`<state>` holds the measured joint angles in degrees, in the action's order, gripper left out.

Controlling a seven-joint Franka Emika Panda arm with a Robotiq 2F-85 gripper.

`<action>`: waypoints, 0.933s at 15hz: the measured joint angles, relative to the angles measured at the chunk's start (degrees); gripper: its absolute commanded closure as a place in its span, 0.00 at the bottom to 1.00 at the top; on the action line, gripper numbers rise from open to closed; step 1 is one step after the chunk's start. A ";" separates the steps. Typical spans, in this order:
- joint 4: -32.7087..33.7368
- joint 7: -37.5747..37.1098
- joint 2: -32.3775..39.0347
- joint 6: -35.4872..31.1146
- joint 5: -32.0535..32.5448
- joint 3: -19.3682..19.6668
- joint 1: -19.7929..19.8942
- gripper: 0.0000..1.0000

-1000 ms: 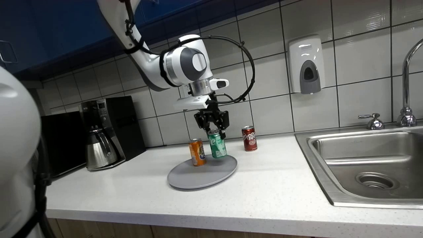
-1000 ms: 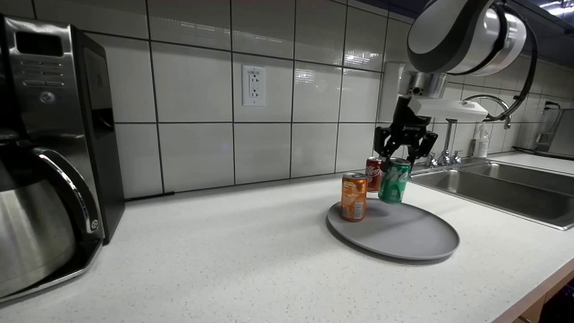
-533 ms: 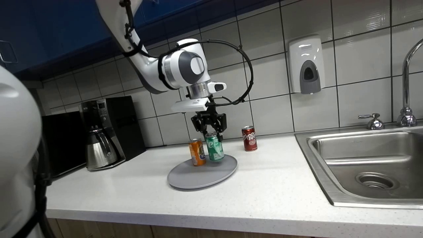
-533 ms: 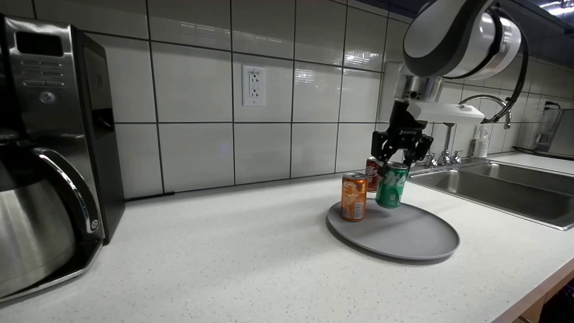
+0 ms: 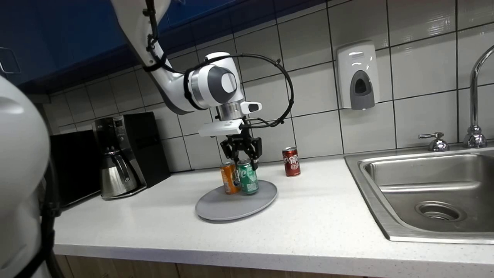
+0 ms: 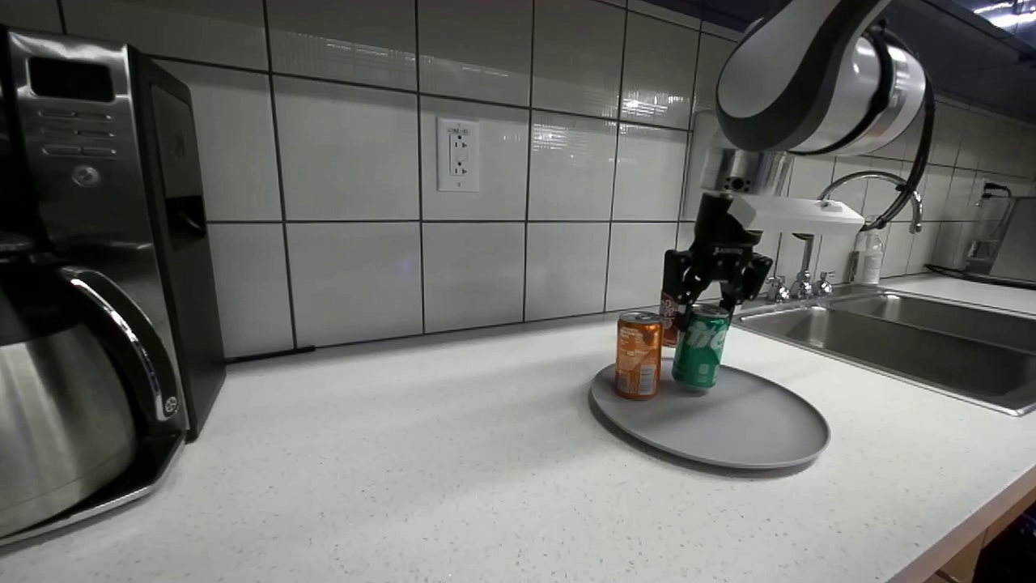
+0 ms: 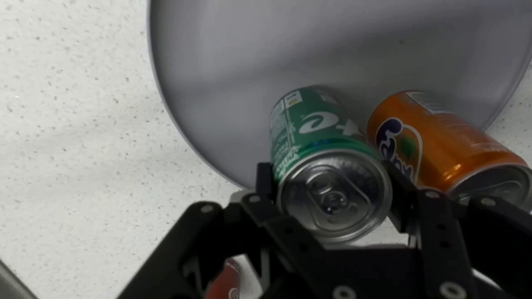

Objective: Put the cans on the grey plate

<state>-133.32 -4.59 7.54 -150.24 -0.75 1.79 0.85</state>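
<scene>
- down and nearer the orange can came the green can, compared with half a second earlier, lowered by the gripper as the white arm dipped above the counter.
- the jaws were clamped on the green can, one on either side just below its silver top, as the wrist view showed.
- the green can, slightly tilted in an exterior view, was over the wall side of the grey plate; from where i stood, i could not tell whether its base had met the surface.
- the orange can stood upright on the grey plate, just beside the green can and near the rim; one jaw came between the two, and i could not tell whether it touched the orange can.
- the dark red can stood upright on the counter, off the grey plate and near the tiled wall; in an exterior view it was partly hidden.
- the steel sink lay to one side, well apart from the grey plate; a coffee maker with its black-and-steel coffee pot stood to the other.
- a white soap dispenser was fixed to the tiled wall near the sink, and a wall outlet showed in an exterior view.
</scene>
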 measured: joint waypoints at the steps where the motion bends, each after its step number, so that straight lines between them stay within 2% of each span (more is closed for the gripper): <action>1: 0.07 0.10 0.19 0.00 0.00 -0.06 -0.04 0.10; 3: 0.18 0.14 0.31 0.00 0.00 -0.18 -0.04 0.00; 14: 1.96 0.17 -0.97 0.00 0.04 0.41 0.03 0.00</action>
<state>-131.36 -4.42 6.57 -150.24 -0.71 2.20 0.88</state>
